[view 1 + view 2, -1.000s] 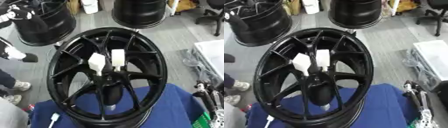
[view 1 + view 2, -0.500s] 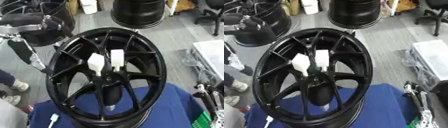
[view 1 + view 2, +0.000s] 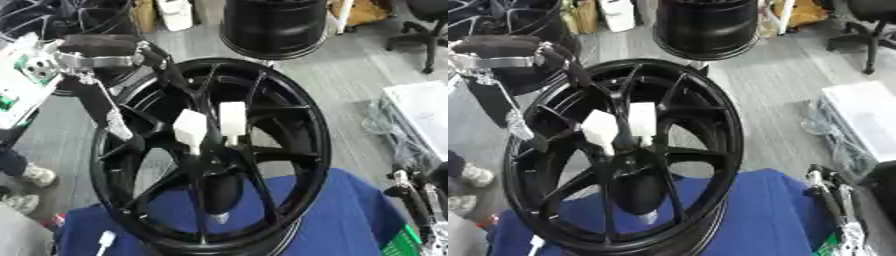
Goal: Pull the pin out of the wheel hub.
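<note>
Left arm now reaches in from upper left; left hand (image 3: 118, 125), fingers straight, over wheel hub (image 3: 210, 150) rim. 2 white-capped pins (image 3: 191, 127) stand just right of it, nearer this hand; right hand (image 3: 420, 200) idle, fingers unreadable

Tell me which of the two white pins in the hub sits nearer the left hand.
The left pin: it is angled toward the left hand, which hangs by the rim. The right pin stands squarer, farther away.
</note>
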`<state>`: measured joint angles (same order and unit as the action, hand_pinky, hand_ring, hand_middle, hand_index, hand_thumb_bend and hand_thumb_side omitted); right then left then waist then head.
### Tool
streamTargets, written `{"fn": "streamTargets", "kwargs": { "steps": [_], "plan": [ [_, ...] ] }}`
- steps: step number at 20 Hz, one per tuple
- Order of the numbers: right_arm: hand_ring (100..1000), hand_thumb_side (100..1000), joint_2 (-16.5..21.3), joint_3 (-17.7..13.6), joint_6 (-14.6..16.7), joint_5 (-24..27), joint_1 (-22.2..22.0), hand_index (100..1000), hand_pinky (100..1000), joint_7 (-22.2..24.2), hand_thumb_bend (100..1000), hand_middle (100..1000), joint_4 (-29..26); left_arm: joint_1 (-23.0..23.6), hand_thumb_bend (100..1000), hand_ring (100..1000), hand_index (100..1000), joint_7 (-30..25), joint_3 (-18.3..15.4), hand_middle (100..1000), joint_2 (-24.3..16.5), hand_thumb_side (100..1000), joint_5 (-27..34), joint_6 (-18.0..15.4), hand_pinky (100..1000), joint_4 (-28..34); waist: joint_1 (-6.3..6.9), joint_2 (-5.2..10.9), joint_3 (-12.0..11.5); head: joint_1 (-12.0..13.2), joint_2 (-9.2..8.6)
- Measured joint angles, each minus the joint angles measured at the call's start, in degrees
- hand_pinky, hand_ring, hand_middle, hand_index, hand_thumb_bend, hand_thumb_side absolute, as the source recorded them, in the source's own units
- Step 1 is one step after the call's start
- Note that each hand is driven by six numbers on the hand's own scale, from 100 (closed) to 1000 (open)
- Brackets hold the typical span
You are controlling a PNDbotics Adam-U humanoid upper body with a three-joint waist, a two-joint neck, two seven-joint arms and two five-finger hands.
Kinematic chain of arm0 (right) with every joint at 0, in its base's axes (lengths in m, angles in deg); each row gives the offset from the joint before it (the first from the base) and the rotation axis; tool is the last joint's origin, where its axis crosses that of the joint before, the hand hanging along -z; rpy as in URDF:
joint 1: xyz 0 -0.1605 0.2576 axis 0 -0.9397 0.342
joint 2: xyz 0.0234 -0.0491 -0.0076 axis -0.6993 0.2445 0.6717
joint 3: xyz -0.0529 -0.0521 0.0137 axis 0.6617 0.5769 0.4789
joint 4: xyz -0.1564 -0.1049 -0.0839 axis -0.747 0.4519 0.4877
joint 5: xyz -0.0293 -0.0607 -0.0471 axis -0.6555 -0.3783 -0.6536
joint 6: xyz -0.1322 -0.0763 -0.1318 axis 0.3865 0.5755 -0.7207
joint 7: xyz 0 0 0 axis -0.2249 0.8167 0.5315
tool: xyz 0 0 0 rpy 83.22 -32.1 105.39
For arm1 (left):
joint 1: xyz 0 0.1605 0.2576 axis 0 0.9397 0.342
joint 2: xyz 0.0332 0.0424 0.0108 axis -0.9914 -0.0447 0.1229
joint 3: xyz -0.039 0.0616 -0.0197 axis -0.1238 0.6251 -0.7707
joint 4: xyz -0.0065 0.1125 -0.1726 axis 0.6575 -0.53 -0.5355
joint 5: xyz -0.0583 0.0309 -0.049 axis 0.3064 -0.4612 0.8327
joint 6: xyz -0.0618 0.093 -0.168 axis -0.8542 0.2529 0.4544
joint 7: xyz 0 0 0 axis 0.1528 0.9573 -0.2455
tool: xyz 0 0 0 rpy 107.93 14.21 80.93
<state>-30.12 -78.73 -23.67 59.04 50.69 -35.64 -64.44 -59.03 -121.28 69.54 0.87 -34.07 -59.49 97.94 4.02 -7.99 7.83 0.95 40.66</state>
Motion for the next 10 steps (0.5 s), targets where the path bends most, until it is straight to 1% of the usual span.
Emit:
{"fn": "streamTargets", "kwargs": {
  "steps": [3,8,10],
  "plan": [
    [489,796,0.0,0.0,0.1,0.0,0.0,776,603,0.1,100,617,0.0,-0.6,743,655,839,-0.5,0.0,690,1.3,389,-0.5,0.5,749,-1.0,0.02,0.00,0.2,0.2,0.00],
    [489,796,0.0,0.2,0.1,0.0,0.2,776,603,0.2,100,617,0.0,-1.1,743,648,834,-0.6,0.1,684,3.4,378,-2.1,0.6,746,-2.9,0.06,0.00,0.4,0.4,0.00],
    [489,798,0.0,0.3,0.1,0.0,0.3,776,603,0.3,100,617,0.0,-1.4,730,640,830,-0.6,0.3,676,4.1,378,-2.7,0.6,743,-3.6,0.08,0.00,0.5,0.5,0.00]
  ]
}}
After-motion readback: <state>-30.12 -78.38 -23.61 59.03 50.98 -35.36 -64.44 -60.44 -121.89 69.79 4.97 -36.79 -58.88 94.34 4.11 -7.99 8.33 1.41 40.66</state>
